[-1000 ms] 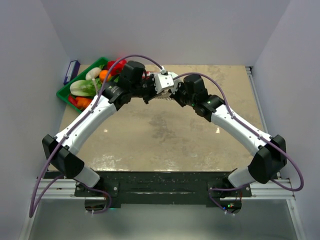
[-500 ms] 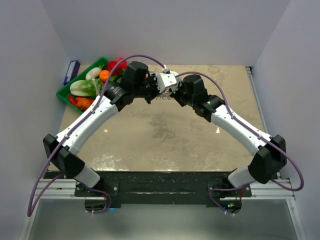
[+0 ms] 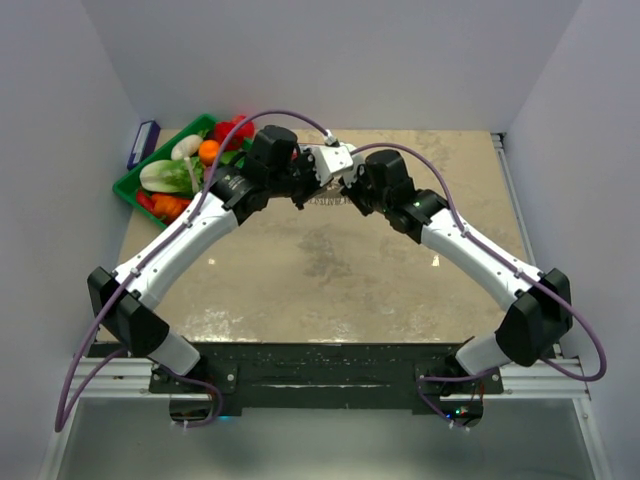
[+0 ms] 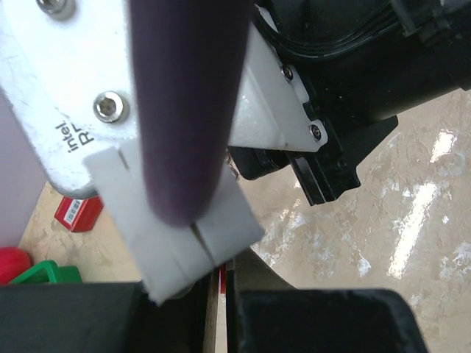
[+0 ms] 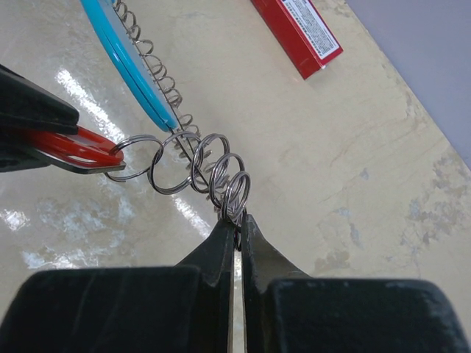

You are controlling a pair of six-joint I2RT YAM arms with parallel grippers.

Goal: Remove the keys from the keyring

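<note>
In the right wrist view my right gripper [image 5: 237, 224] is shut on the last of several linked silvery rings [image 5: 184, 169]. The ring chain runs left to a red-headed key [image 5: 70, 147] pinched between the left gripper's black fingers [image 5: 29, 118]. Behind it lies the keyring's blue curved section [image 5: 129, 62], edged with a silvery coil. In the left wrist view my left gripper [image 4: 218, 283] is shut with a red sliver of the key [image 4: 220, 276] between its jaws; the right wrist's white camera mount [image 4: 66, 110] blocks most of that view. From above, both grippers meet at the table's back middle [image 3: 322, 195].
A long red box [image 5: 298, 33] lies on the table beyond the keyring and also shows as red box [image 4: 77, 213]. A green tray [image 3: 130, 185] of vegetables sits at the back left, with a blue item [image 3: 143, 142] beside it. A purple cable [image 4: 184, 103] crosses the left wrist view.
The left wrist has shifted a little to the right, closer to the right wrist. The right arm has barely moved. Both grips are unchanged.
</note>
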